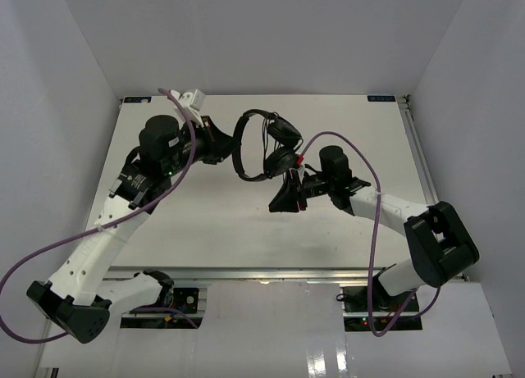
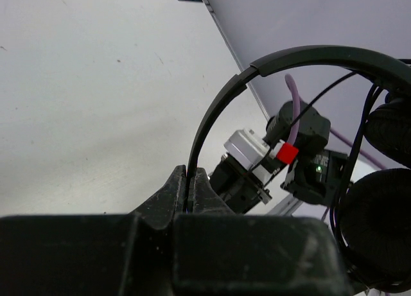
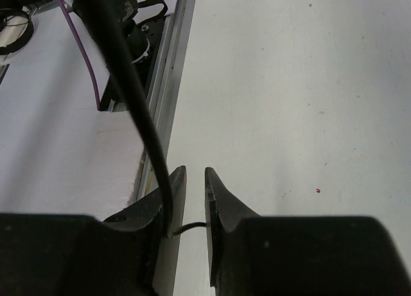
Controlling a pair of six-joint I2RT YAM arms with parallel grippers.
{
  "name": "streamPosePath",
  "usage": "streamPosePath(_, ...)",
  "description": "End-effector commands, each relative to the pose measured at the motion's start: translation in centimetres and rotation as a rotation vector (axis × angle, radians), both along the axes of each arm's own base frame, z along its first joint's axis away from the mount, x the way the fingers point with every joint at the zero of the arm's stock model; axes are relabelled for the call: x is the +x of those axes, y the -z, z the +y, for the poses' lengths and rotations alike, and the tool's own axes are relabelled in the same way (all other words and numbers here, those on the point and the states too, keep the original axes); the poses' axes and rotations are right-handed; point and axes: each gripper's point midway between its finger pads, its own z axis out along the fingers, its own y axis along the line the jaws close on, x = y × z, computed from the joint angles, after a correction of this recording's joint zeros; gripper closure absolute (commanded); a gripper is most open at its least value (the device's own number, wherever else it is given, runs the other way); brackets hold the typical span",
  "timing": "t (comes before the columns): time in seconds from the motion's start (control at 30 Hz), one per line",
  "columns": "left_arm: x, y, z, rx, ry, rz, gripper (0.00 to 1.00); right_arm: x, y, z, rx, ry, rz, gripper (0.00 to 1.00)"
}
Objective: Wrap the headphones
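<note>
From above, your left gripper [image 1: 223,146] is raised over the worktop [image 1: 213,222], toward the far edge and about midway between the left and right edges. Its jaws are clenched on the headband [image 1: 238,152] of the headphones [image 1: 279,160], which hang off the surface with the arch standing on edge. The two earcups sit one behind the other on the side away from that gripper. Your right gripper [image 1: 279,204] sits lower, closer to the middle of the worktop and just nearer you than the earcups, tips aimed at the near-left corner. Purple cable [image 1: 373,222] loops along that arm.

On your left wrist camera, the left gripper [image 2: 191,183] has its jaws pressed together on the thin headband [image 2: 218,110], which curves up and over to the right. The earcups [image 2: 379,232] fill the right edge, and a fine cord [image 2: 321,94] crosses inside the arch. The other arm's wrist shows beyond.

On your right wrist camera, the right gripper [image 3: 191,180] shows a narrow slot between its jaws. The cord [image 3: 138,110] drops past the left finger and a thin stretch bridges the slot low down. You cannot tell whether it is pinched.
</note>
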Motion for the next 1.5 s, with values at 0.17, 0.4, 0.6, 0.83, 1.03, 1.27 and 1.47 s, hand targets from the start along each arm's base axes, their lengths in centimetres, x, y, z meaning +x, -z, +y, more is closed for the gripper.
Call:
streamPosePath(0.17, 1.7, -5.8, 3.3, -0.194, -0.269, -0.064, 1.0, -1.0, -2.6, -0.3, 0.084, -0.014, -0.042, 0.88)
streamPosePath(0.4, 3.6, -5.0, 5.7, -0.219, -0.463, -0.01, 1.0, -1.3, -2.9, -0.6, 0.093, 0.007, -0.056, 0.92)
streamPosePath(0.6, 6.6, -0.3, 9.6, -0.117, -0.703, 0.061, 1.0, -0.1, -3.2, -0.1, -0.027, 0.116, -0.247, 0.92)
streamPosePath(0.83, 9.9, 8.1, 12.8, 0.094, -0.794, 0.185, 1.0, 0.8, -5.2, -0.4, -0.259, 0.189, -0.567, 0.92)
streamPosePath(1.03, 10.2, 17.1, 11.8, 0.345, -0.661, 0.326, 1.0, 3.2, -6.2, -1.4, -0.475, 0.238, -0.903, 0.92)
streamPosePath(1.27, 6.8, 23.8, 6.7, 0.463, -0.287, 0.404, 1.0, 7.5, -6.9, -1.1, -0.642, 0.331, -1.232, 0.92)
streamPosePath(1.47, 2.9, 25.3, 2.7, 0.51, 0.046, 0.364, 1.0, 9.1, -6.4, -0.1, -0.681, 0.328, -1.345, 0.92)
